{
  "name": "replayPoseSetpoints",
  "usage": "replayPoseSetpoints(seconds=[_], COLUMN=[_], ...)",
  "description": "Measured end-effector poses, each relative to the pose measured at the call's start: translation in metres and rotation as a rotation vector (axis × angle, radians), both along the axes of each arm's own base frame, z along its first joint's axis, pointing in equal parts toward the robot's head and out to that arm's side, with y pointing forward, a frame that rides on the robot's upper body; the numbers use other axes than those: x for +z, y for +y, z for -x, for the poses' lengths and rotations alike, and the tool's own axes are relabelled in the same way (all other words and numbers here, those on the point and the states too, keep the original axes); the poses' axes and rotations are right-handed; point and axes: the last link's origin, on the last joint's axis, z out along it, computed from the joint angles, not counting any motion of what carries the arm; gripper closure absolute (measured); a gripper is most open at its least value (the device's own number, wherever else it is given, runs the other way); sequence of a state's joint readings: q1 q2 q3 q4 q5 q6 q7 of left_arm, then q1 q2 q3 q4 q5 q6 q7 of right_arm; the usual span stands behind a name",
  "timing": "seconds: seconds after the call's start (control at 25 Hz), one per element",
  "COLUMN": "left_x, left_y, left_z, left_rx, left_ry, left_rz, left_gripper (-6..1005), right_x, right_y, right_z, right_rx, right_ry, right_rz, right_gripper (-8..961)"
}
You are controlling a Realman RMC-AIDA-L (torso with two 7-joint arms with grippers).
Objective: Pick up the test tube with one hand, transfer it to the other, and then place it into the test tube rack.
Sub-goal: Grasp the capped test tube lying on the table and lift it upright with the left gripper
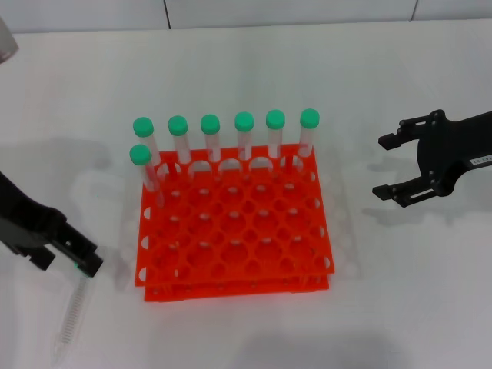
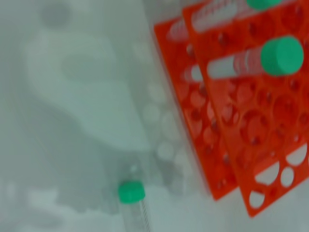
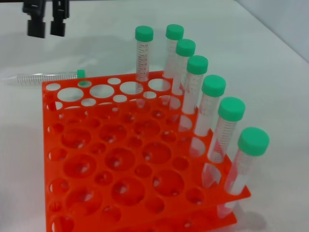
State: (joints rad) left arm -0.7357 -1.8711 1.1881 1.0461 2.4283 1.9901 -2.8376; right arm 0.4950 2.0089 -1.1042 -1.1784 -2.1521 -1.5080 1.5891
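The test tube [image 1: 68, 319] lies flat on the white table at the front left, its green cap [image 2: 131, 192] toward the test tube rack [image 1: 238, 283]. My left gripper [image 1: 65, 261] hovers open over the capped end, apart from the tube; the right wrist view shows this gripper [image 3: 47, 26] well above the lying tube [image 3: 43, 77]. The orange rack [image 3: 48, 140] stands mid-table. My right gripper [image 1: 388, 165], with a white label on its arm, hangs open to the right of the rack, holding nothing.
Several green-capped tubes [image 1: 244, 134] stand upright along the rack's back row, and one [image 1: 142, 165] stands in the second row at the left. A grey object [image 1: 4, 38] shows at the far left edge. The table meets a wall behind.
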Motion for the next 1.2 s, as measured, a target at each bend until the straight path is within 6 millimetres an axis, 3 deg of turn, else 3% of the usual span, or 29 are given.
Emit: replayPoseSetpoints(seconds=[0.24,0.6,1.12,1.2], left_x=[0.000,-0.022,-0.026,-0.028], left_y=[-0.001,-0.013,-0.015,-0.016], left_z=[0.002,0.009,0.022,0.022], left_rx=[0.002,0.013,0.034,0.035], left_ry=[0.022,0.094,0.208,0.207], left_rz=[0.063,0.195,0.196,0.197], left_gripper=[133,138,145,186], right_x=[-0.003,-0.006,-0.011,-0.013], right_y=[0.003,0.006,0.006,0.005], right_z=[0.004,0.009,0.010,0.011], right_rx=[0.002,0.009,0.013,0.017], right_ry=[0.003,0.008,0.006,0.002], right_rz=[0.006,0.014,0.028,0.034], right_gripper=[145,145,146,146])
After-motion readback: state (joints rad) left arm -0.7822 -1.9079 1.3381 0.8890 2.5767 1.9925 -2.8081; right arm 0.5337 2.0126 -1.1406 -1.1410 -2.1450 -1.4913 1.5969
